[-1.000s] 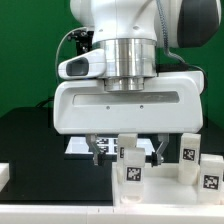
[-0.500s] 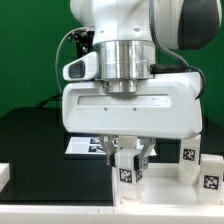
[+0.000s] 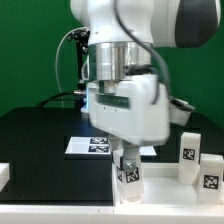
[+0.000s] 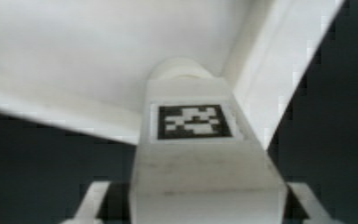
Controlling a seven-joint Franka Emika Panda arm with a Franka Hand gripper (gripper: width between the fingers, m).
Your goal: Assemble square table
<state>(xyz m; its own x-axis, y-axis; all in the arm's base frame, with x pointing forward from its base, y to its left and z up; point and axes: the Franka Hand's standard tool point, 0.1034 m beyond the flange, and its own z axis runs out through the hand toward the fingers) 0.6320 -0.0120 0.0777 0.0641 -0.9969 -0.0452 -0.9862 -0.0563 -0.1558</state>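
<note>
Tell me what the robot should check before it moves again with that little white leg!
1. Leg held: ok. The jaws of the gripper sit on both sides of the white leg.
2. Leg upright: ok. It looks straight in the exterior view.
3. Tag showing: ok. The leg's black-and-white tag is easy to see.
4. Table top nearby: ok. The white square table top lies right under the leg.
5. Spare legs out of the way: ok. Two more legs stand apart, toward the exterior view's right.
6. Screw hole lined up: cannot tell. No hole shows.
</note>
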